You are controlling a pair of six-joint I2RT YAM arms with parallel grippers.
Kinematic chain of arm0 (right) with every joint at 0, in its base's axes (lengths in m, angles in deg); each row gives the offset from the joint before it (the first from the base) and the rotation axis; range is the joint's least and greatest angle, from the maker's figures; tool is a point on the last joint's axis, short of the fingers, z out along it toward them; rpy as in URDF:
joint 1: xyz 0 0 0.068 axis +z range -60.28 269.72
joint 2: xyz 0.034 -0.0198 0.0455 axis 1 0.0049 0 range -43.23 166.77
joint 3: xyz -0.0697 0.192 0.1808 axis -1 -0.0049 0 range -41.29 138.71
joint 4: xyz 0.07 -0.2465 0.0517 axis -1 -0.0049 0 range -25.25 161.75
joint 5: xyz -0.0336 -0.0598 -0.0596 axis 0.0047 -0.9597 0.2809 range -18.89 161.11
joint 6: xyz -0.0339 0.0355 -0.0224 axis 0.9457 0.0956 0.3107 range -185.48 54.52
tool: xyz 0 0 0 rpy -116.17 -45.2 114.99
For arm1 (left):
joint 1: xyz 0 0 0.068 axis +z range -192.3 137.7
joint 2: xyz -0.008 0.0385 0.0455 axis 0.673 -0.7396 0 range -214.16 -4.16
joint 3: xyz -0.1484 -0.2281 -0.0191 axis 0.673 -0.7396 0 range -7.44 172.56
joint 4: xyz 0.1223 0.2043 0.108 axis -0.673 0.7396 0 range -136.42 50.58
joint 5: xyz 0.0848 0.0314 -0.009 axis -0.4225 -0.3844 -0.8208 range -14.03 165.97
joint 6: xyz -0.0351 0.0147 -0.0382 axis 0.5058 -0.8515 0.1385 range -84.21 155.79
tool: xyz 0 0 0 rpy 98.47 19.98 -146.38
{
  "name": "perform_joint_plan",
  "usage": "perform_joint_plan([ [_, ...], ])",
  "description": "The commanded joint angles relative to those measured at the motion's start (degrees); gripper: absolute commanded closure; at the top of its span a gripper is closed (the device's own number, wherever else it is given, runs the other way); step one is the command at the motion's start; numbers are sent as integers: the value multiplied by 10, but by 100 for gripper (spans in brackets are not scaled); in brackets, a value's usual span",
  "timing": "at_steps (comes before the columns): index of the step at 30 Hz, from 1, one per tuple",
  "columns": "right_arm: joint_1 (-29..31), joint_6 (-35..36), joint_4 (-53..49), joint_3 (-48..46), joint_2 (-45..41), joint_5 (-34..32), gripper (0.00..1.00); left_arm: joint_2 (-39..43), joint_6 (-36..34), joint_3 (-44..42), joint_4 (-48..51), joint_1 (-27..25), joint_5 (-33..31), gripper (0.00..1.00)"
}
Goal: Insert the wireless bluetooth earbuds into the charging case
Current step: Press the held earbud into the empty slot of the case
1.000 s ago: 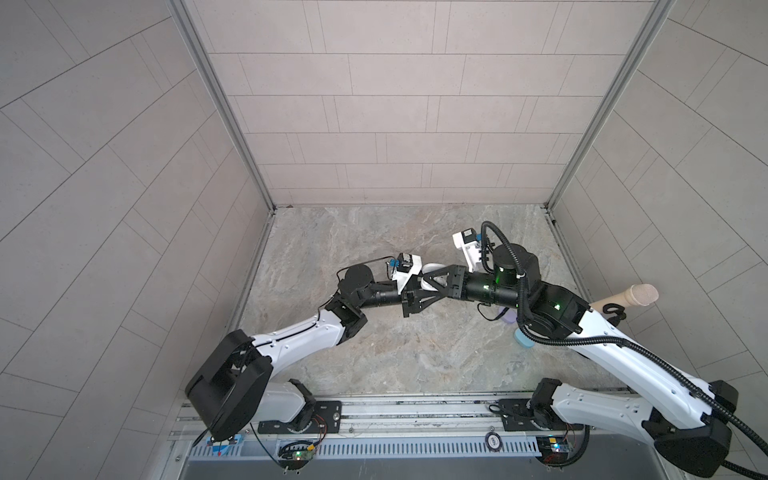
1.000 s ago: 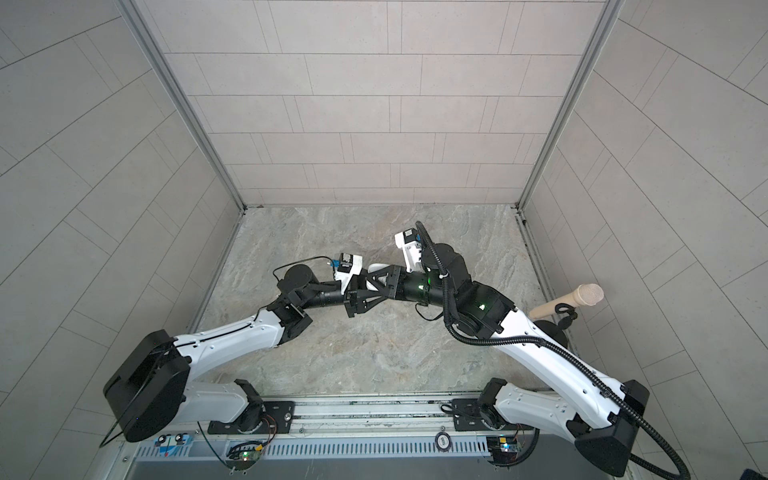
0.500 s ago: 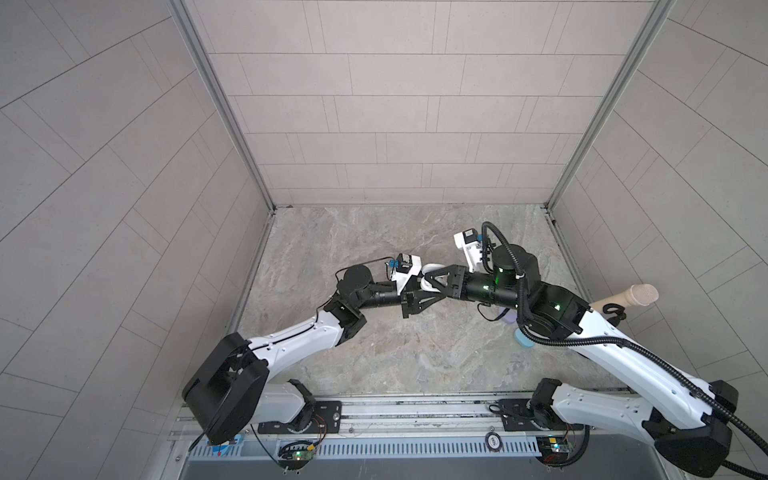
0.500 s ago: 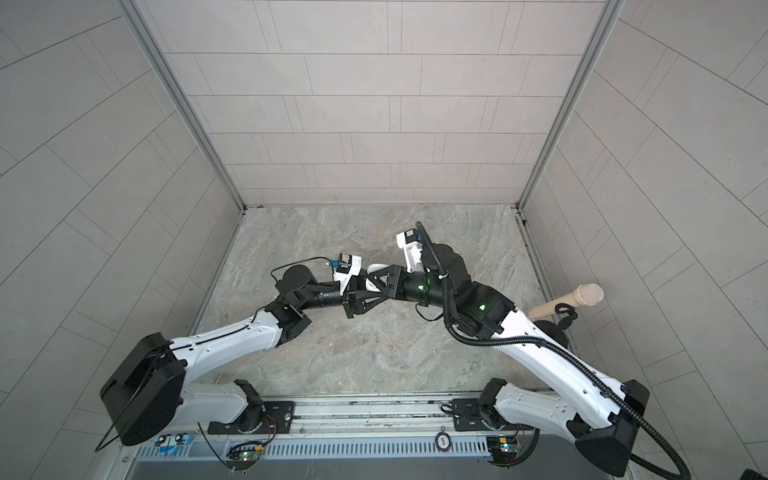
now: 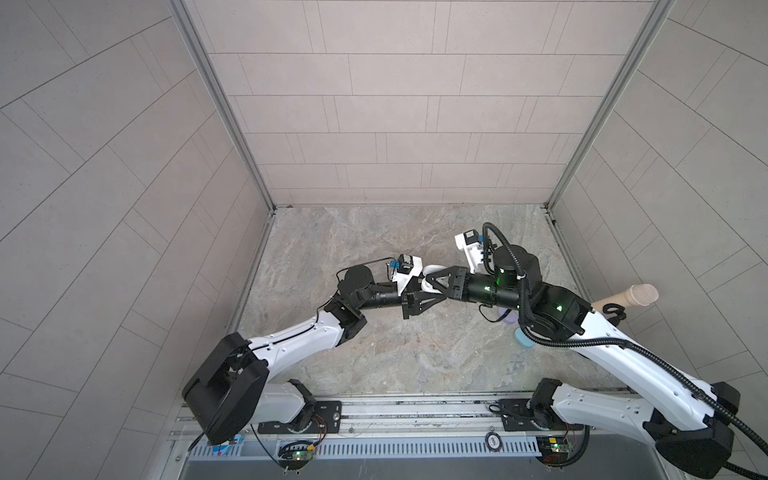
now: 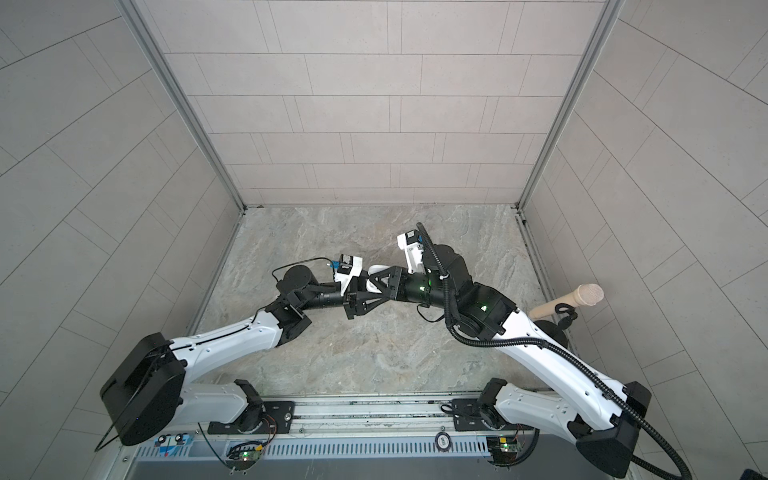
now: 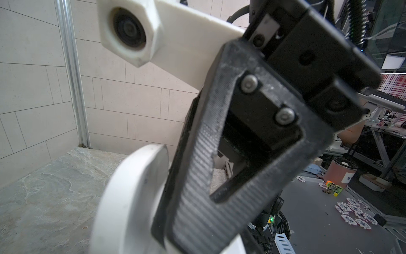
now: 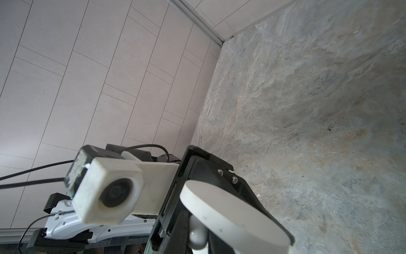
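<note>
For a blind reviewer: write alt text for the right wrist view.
A white earbud is pinched in the right gripper, close against a white charging case that the left gripper holds off the marble table. Behind are the left wrist camera and a tiled wall.

we see bright, even light, soft shadows; tiled walls (image 5: 104, 187) bow at the top views' edges; close parts blur in wrist views.
</note>
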Motion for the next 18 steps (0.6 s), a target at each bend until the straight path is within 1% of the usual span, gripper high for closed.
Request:
perform_joint_plan([
  [1,4,-14,-6,1,-11,2,95,19,-1,2,-25,-1,4,90],
  [11,8,-32,29,-8,-6,12,94,23,-3,-1,-24,-1,2,90],
  [15,8,-29,12,-9,-7,8,94,24,-5,-2,-23,-1,1,90],
  [18,8,-27,1,-12,-9,4,92,25,-6,-2,-23,-1,1,90],
])
